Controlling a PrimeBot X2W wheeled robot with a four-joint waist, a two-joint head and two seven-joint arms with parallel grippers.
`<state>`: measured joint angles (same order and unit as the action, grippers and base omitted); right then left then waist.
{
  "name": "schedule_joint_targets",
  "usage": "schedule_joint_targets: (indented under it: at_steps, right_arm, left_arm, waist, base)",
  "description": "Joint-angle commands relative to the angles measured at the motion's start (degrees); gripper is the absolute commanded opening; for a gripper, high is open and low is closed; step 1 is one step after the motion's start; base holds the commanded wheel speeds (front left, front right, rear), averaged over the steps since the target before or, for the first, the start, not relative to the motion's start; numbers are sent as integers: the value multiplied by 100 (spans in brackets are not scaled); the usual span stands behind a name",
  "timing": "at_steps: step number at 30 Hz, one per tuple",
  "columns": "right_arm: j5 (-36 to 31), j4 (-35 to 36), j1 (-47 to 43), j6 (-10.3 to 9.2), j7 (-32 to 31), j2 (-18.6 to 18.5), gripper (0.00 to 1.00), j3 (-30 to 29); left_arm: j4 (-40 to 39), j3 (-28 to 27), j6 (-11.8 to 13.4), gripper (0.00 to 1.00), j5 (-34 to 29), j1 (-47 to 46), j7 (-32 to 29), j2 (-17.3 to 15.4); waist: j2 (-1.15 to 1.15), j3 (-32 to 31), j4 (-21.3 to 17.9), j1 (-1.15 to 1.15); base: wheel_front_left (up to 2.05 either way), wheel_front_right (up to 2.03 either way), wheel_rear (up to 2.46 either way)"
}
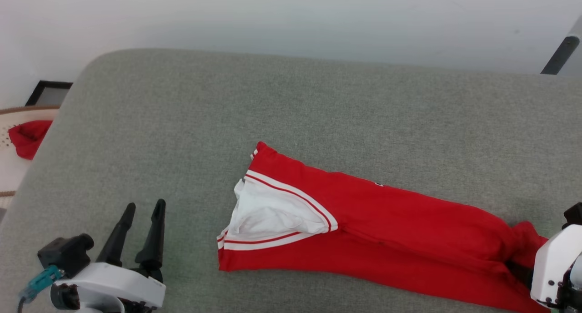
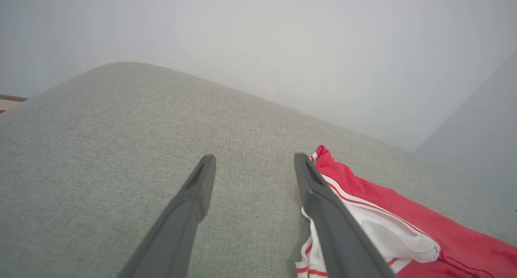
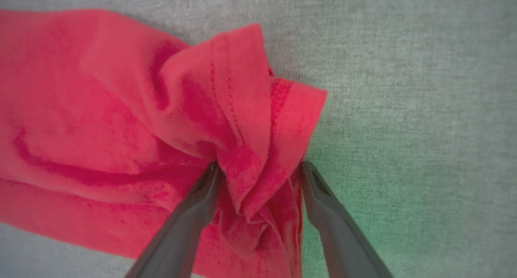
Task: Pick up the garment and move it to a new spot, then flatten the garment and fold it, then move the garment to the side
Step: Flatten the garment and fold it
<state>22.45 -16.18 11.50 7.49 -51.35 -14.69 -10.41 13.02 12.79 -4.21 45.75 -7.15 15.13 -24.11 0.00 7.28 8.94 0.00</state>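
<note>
Now we hold our right gripper (image 3: pixel 259 167) wide astride the bunched end of the garment (image 1: pixel 386 217) at four o'clock on the grey cushion (image 1: pixel 318 99), our left gripper (image 1: pixel 144 204) wide and empty at eight, pale wall (image 1: pixel 291 12) at twelve.

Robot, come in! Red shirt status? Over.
Left gripper open, beside garment. Right gripper open, astride garment's bunched end. Garment lies long on grey cushion. Nothing blocking.
</note>
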Motion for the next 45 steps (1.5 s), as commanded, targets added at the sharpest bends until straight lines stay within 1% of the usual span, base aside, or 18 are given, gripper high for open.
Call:
schedule_joint_targets:
  at_steps: [1, 2, 3, 4, 5, 7, 11, 16, 20, 26, 36, 41, 45]
  right_arm:
    - [-55, -145, 18, 0, -55, 58, 100, 84]
    - [-9, -201, 50, 0, -95, 61, 100, 139]
    - [47, -267, 84, 1, -139, 62, 93, 184]
    - [58, -309, 115, 1, -158, 57, 31, 235]
    - [84, -354, 140, 1, -201, 47, 0, 293]
    - [214, -418, 175, 2, -327, 49, 0, 437]
    - [370, -482, 330, 1, -318, -82, 0, 407]
    - [415, -534, 543, -4, -154, -253, 0, 411]
    - [404, -609, 672, -5, 13, -503, 0, 350]
    - [345, -866, 884, -4, 184, -828, 0, 243]
    - [150, -1258, 1107, -4, 233, -1352, 0, 101]
    - [69, -1190, 1141, -4, 141, -1482, 0, 125]
    - [191, -824, 1110, -4, -10, -1402, 0, 245]
  left_arm:
    - [-5, -53, -45, 100, -44, 32, -4, 51]
    - [-4, -99, -71, 100, -79, 33, -4, 85]
    - [-1, -136, -93, 100, -98, 31, -4, 122]
    - [3, -165, -112, 100, -128, 23, -4, 162]
    - [15, -197, -133, 100, -154, 19, -4, 192]
    - [33, -264, -168, 100, -191, 16, -4, 246]
    - [43, -379, -229, 100, -252, 5, -4, 356]
    - [62, -520, -278, 100, -325, 42, -4, 462]
    - [75, -599, -293, 100, -370, 111, -4, 513]
    - [85, -637, -328, 100, -419, 230, -4, 537]
    - [136, -609, -334, 100, -382, 426, -4, 495]
    - [159, -611, -336, 100, -350, 523, -4, 479]
    - [181, -598, -334, 100, -298, 596, -4, 453]
  waist:
    - [0, 62, 41, 0]
    - [0, 87, 47, 0]
    - [0, 111, 55, 0]
    - [0, 130, 67, 0]
    - [0, 146, 76, 0]
    - [0, 170, 84, 0]
    - [0, 209, 98, 0]
    - [0, 192, 85, 0]
    - [0, 103, 61, 0]
    - [0, -61, 28, 0]
    - [0, -347, -46, 0]
    - [0, -469, -115, 0]
    - [0, -594, -189, 0]
  base:
    - [0, 0, 0]
    - [0, 0, 0]
    - [0, 0, 0]
    - [0, 0, 0]
    - [0, 0, 0]
    - [0, 0, 0]
    - [0, 0, 0]
    - [0, 0, 0]
    - [0, 0, 0]
    - [0, 0, 0]
    - [0, 0, 0]
    - [0, 0, 0]
    - [0, 0, 0]
